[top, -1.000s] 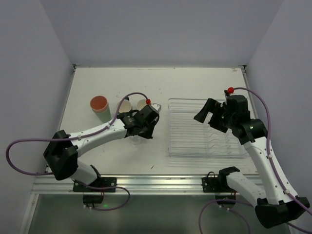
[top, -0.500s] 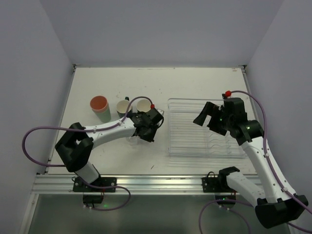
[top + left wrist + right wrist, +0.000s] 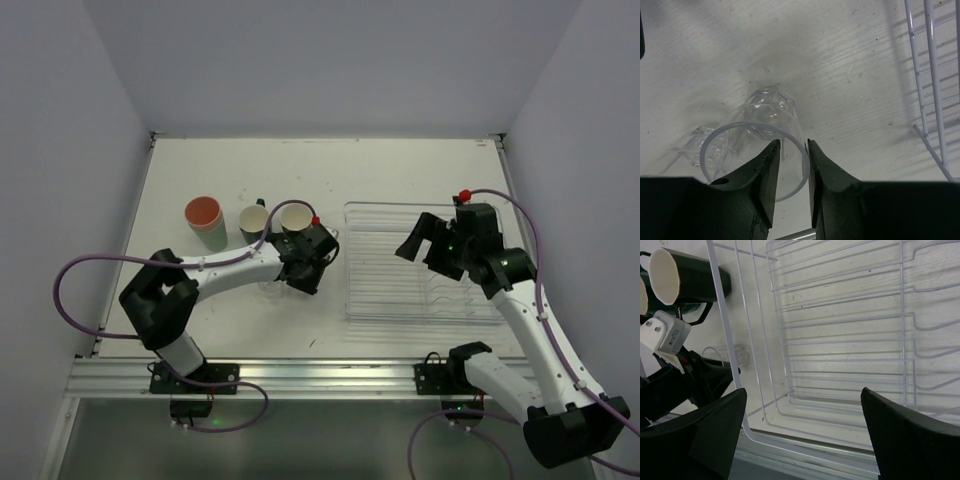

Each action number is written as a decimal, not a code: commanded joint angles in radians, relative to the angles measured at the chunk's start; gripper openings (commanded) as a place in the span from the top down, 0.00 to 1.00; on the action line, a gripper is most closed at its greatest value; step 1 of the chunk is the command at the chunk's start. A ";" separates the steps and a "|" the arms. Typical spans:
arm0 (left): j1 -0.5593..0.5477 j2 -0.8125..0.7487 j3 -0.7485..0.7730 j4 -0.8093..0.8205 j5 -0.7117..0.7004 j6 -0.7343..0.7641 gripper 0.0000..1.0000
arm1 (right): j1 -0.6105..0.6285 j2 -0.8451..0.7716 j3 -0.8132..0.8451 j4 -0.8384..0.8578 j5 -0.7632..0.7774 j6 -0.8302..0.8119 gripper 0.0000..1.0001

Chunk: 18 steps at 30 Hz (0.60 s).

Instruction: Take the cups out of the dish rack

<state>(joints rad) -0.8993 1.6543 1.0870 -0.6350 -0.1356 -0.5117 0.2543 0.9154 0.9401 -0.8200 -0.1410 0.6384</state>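
My left gripper stands over a clear glass that is upright on the table, left of the dish rack. The jaws are close together around the glass's rim wall, one finger inside. In the top view this gripper is just in front of two dark handled mugs. A second clear glass is beside the first. The pink tumbler stands further left. My right gripper is open and empty above the dish rack. No cup shows in the rack.
The rack's thin ribbed dividers run under my right gripper. Two dark mugs and the left arm's wrist show beyond the rack's left wall. White walls close in the table on three sides.
My left gripper has moved slightly down and toward the near edge, uncovering both mugs, and its elbow has swung in. My right gripper has drifted a little down over the rack.
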 commanded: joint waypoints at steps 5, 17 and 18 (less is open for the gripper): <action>-0.015 -0.002 0.036 0.003 -0.048 0.002 0.59 | 0.000 0.010 -0.023 0.054 -0.006 -0.016 0.03; -0.029 -0.099 0.148 -0.060 -0.107 -0.005 0.40 | -0.001 -0.013 -0.098 0.107 -0.023 -0.043 0.01; -0.030 -0.112 0.151 -0.063 -0.107 -0.005 0.40 | 0.000 -0.018 -0.107 0.110 -0.019 -0.043 0.01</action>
<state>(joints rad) -0.9192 1.6188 1.1797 -0.6758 -0.1986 -0.5125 0.2543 0.9195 0.8597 -0.7547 -0.1574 0.6197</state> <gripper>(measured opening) 0.597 0.984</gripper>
